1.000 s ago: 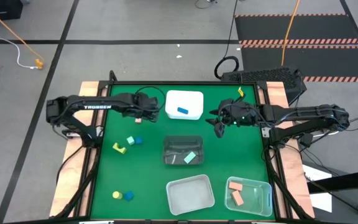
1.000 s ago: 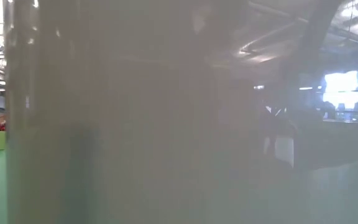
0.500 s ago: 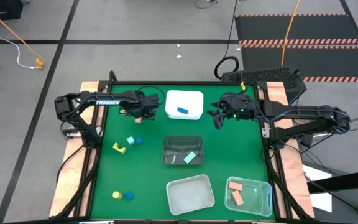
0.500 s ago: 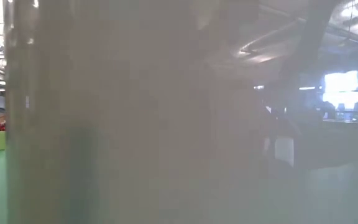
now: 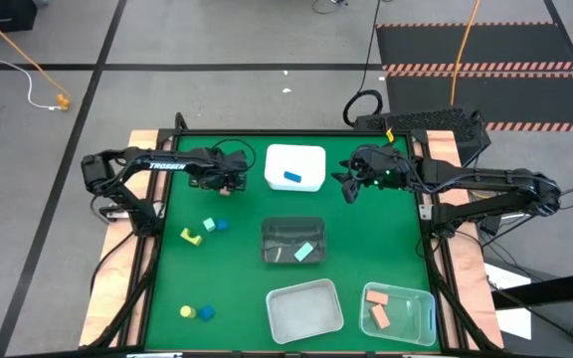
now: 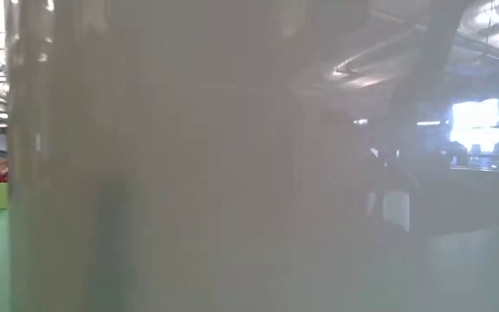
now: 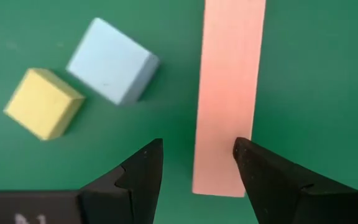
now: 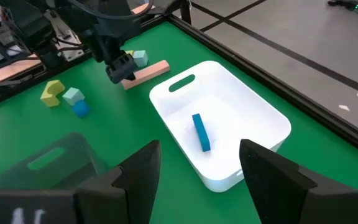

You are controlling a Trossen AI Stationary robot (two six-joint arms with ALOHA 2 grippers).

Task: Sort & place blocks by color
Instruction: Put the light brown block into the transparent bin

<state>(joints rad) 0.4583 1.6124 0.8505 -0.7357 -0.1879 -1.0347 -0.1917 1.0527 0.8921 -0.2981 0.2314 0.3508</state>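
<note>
Left end effector, arm marked TROSSEN, straddles pink bar.

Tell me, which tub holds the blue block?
The white tub at the table's far edge, between both grippers, holds the blue bar. The dark tub holds a mint block; the clear right tub holds pink ones.

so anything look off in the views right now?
Yes: the low view is blocked by a pale tub wall right against the lens, so it shows almost nothing of the table. Elsewhere nothing is spilled or tipped; the bins stand upright.
</note>
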